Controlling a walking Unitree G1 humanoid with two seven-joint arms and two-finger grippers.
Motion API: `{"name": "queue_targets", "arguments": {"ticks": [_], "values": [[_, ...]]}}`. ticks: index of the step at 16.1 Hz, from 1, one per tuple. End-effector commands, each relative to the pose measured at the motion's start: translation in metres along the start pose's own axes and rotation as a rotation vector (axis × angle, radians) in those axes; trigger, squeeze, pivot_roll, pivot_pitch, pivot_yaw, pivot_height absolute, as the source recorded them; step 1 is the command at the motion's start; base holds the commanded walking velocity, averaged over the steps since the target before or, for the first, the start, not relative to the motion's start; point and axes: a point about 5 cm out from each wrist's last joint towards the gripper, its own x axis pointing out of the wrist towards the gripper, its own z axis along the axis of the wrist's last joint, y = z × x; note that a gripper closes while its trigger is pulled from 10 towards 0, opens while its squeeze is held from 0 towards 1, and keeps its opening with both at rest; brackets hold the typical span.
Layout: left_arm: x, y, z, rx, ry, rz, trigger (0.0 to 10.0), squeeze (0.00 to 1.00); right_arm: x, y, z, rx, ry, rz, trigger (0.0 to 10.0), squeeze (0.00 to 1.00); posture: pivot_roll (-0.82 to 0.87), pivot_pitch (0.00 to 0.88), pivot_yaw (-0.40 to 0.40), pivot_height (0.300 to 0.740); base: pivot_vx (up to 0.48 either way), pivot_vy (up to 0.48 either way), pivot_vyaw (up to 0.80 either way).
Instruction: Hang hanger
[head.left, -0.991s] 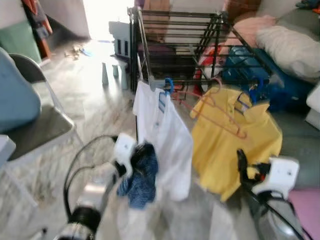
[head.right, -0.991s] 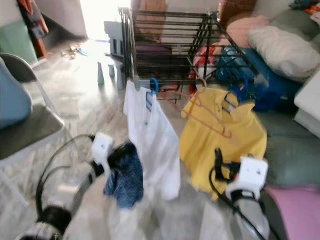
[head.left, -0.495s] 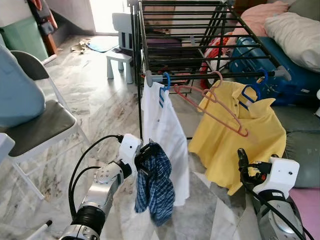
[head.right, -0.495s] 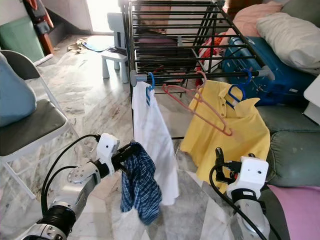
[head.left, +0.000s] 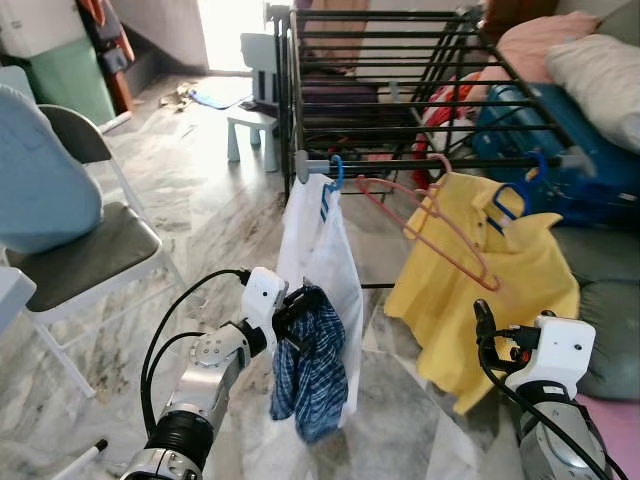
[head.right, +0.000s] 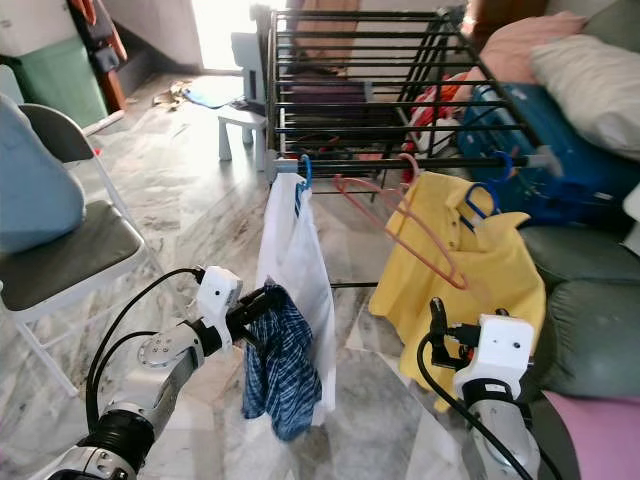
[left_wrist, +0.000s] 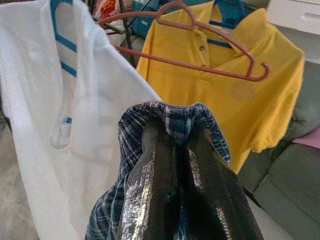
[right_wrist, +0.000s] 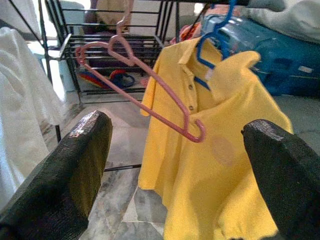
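Left hand (head.left: 292, 322) pinching plaid garment (head.left: 310, 375), below pink hanger (head.left: 430, 225)

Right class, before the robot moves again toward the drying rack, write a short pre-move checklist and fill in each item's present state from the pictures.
1. Left gripper shut on the blue checked garment: ok.
2. Right gripper open and free: ok.
3. Empty pink hanger hanging on the rack bar: ok.
4. Pink hanger clear of the yellow shirt: not ok, it lies across it.
5. White shirt hanging beside the pink hanger: ok.
6. Checked garment's own hanger: cannot tell.
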Motion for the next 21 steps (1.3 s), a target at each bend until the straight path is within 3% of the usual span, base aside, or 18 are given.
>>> {"name": "queue_targets", "arguments": {"ticks": [1,7,18,21], "values": [[0.0037,0.0001,0.0091,0.022,-0.028,-0.010,10.0,0.00,0.0014,0.0005,-0.0007,-0.008,0.008,0.012,10.0,0.00,0.07,0.000,-0.048,0.740,0.379,0.289,0.00],[0.0043,-0.0020,0.0084,0.023,-0.028,-0.019,10.0,0.00,0.0023,0.0012,-0.0014,-0.011,0.010,0.016,10.0,0.00,0.07,0.000,-0.050,0.740,0.384,0.277,0.00],[0.0033,-0.0029,0.0057,0.022,-0.018,-0.012,10.0,0.00,0.0047,0.0046,-0.0013,-0.012,0.009,0.017,10.0,0.00,0.08,0.000,-0.054,0.740,0.408,-0.049,-0.05],[0.0032,-0.0019,0.0057,0.012,-0.017,-0.009,10.0,0.00,0.0046,0.0082,-0.0026,-0.013,0.016,0.038,10.0,0.00,0.08,0.000,-0.054,0.740,0.000,0.000,0.00]]}}
